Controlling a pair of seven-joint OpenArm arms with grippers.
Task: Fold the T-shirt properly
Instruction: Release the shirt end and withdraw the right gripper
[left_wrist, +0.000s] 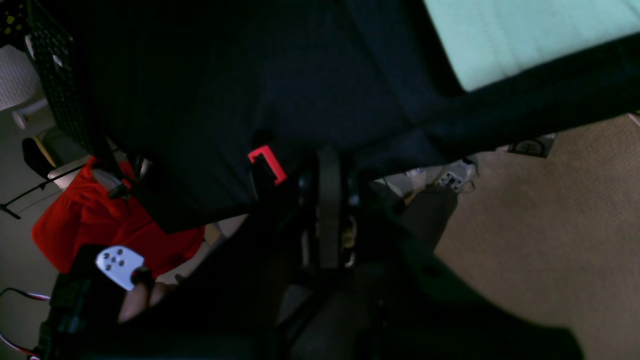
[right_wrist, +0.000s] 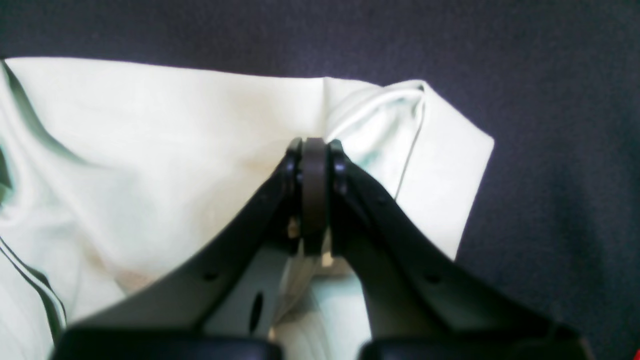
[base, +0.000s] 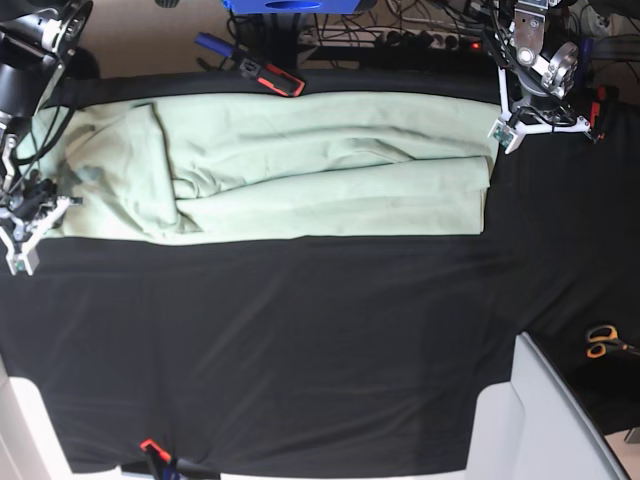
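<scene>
The pale mint T-shirt (base: 300, 185) lies along the far side of the black tablecloth (base: 300, 340), folded into a long band with a sleeve turned in at the left. In the right wrist view my right gripper (right_wrist: 315, 150) is shut on the T-shirt (right_wrist: 150, 150), pinching a raised fold near its corner. In the base view that gripper (base: 35, 222) is at the shirt's left end. My left gripper (left_wrist: 327, 155) is shut with nothing in it, hanging over the table's edge beside the shirt's corner (left_wrist: 525, 35). In the base view it (base: 520, 125) is just off the shirt's right end.
A red and black tool (base: 270, 78) lies at the back edge just behind the shirt. Scissors (base: 603, 342) sit at the right. A white surface (base: 540, 420) juts in at the front right. An orange clamp (base: 150, 447) grips the cloth's front edge.
</scene>
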